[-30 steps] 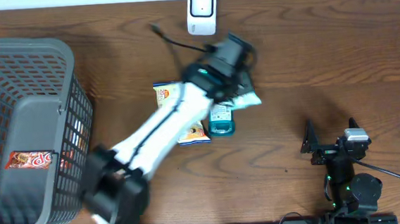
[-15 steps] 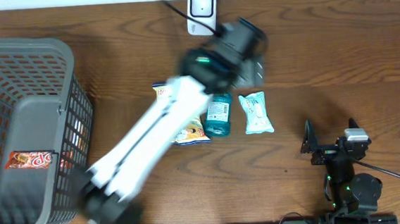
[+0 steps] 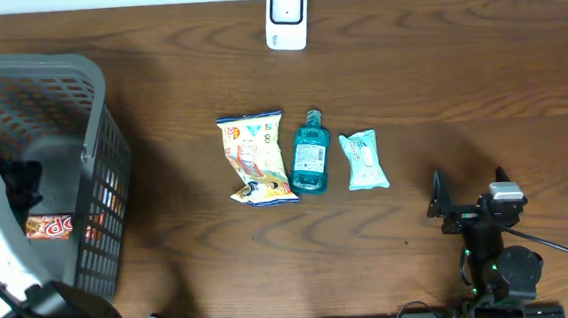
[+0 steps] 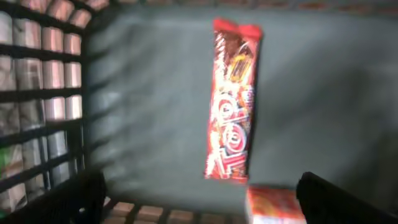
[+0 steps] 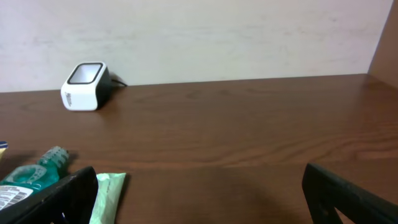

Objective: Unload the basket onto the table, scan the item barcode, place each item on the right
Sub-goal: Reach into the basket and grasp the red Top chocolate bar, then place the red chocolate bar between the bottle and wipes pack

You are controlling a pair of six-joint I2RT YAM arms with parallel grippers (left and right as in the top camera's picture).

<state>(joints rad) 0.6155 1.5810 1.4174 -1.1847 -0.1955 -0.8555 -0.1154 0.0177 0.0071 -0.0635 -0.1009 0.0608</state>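
The white barcode scanner (image 3: 286,15) stands at the table's far edge, also in the right wrist view (image 5: 86,78). Three items lie in a row mid-table: a yellow snack bag (image 3: 254,159), a teal bottle (image 3: 311,155) and a pale green packet (image 3: 364,160). My left gripper (image 4: 199,208) hangs open and empty inside the grey basket (image 3: 58,75), above a red candy bar (image 4: 233,99) and an orange box (image 4: 273,205). My right gripper (image 5: 199,199) rests open and empty at the near right, with the green packet (image 5: 109,196) just past its left finger.
The basket fills the table's left side, with its mesh wall (image 4: 43,93) close to my left gripper. My left arm (image 3: 0,249) reaches over the basket's near side. The right arm's base (image 3: 502,264) sits at the front edge.
My left arm swung from near the scanner across to the basket. Its gripper opened, and the pale green packet now lies on the table right of the bottle. The right arm stayed still.
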